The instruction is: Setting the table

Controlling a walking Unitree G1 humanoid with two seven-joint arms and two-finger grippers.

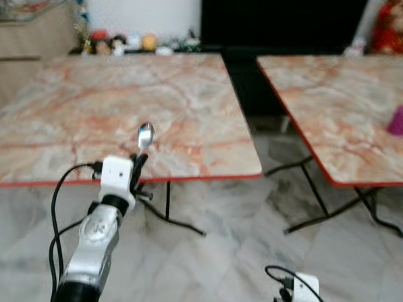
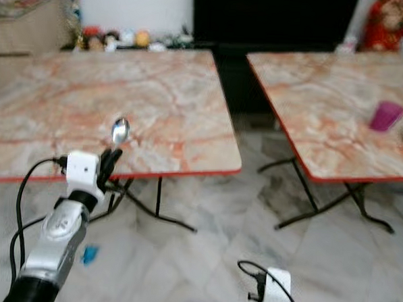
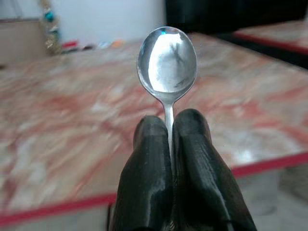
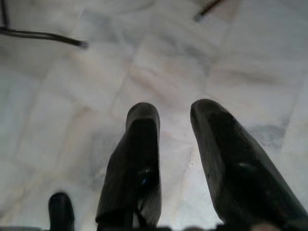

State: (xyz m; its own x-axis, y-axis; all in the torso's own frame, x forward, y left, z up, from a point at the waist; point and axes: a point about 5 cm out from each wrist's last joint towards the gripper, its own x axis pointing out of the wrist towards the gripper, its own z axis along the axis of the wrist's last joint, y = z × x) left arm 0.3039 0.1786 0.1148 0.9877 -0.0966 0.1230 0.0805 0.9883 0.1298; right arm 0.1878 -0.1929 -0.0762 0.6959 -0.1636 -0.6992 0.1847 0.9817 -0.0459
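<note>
While between left pincer [image 3: 169,126] fingers, spoon [image 3: 167,60].

I see left marble table [image 1: 122,113] bare | right marble table [image 1: 339,111]: purple cup [image 1: 402,120] | pale tiled floor [image 1: 223,260]

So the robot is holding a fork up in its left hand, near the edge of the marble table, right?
Not a fork. The left end effector is shut on a spoon with a round shiny bowl; the left wrist view shows it plainly. The rest is right: it is held up near the edge of the marble table.
</note>
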